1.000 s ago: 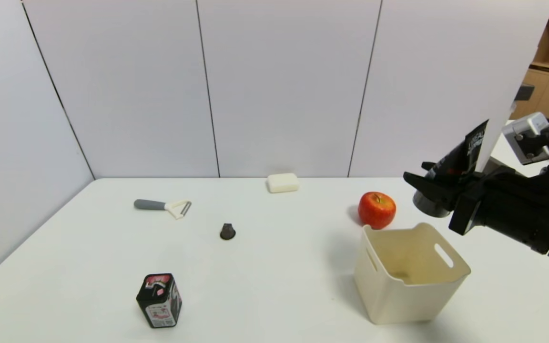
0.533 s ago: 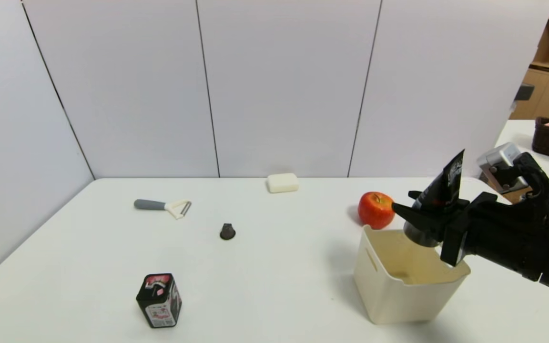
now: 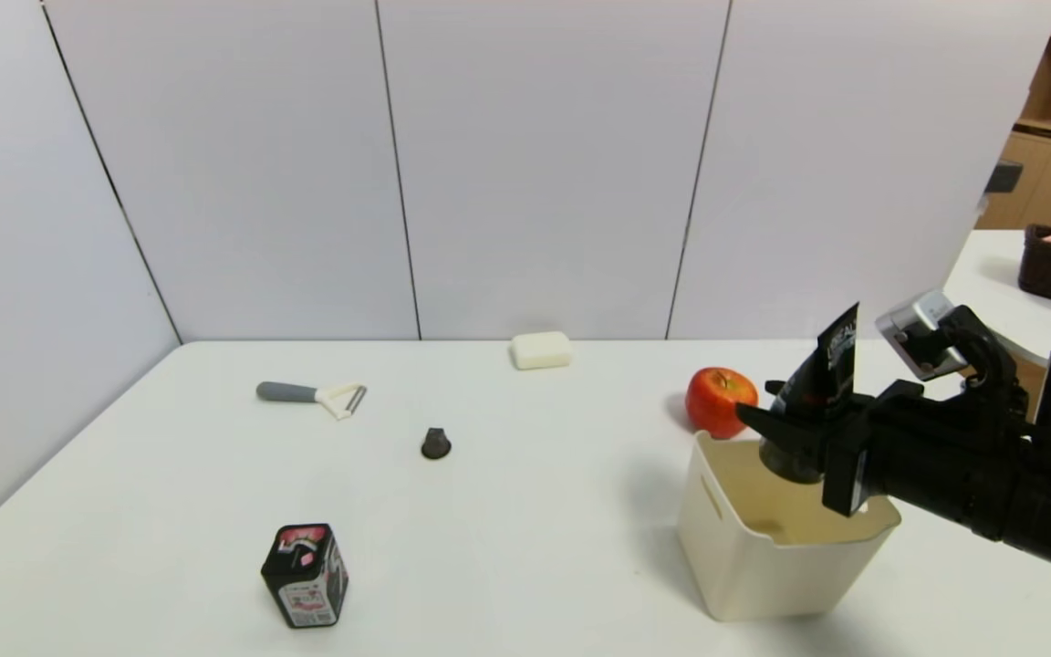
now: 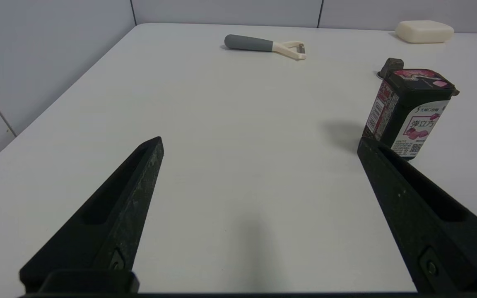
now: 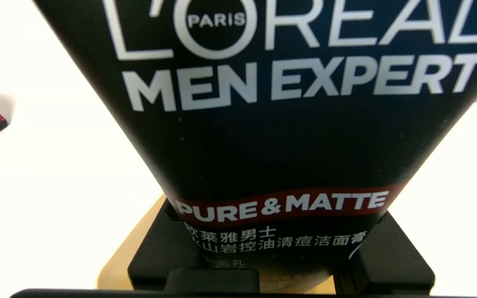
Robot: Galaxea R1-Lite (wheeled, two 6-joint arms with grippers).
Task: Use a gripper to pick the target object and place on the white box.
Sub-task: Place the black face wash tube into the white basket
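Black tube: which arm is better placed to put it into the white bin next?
Right. The right gripper is shut on the black tube over the white bin; the left gripper is open near the tin.

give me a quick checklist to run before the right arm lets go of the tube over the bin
1. Grip: the right hand is shut on the black tube - ok.
2. Tube upright, crimped end up, cap end down - ok.
3. Tube over the white bin opening: in the head view its lower end sits above the far rim side - ok, though how centred it is, cannot tell.
4. Cap end already below the rim - cannot tell.
5. Bin interior free of other items - ok as far as visible.
6. Apple beside the bin, apart from it and out of the drop path - ok.
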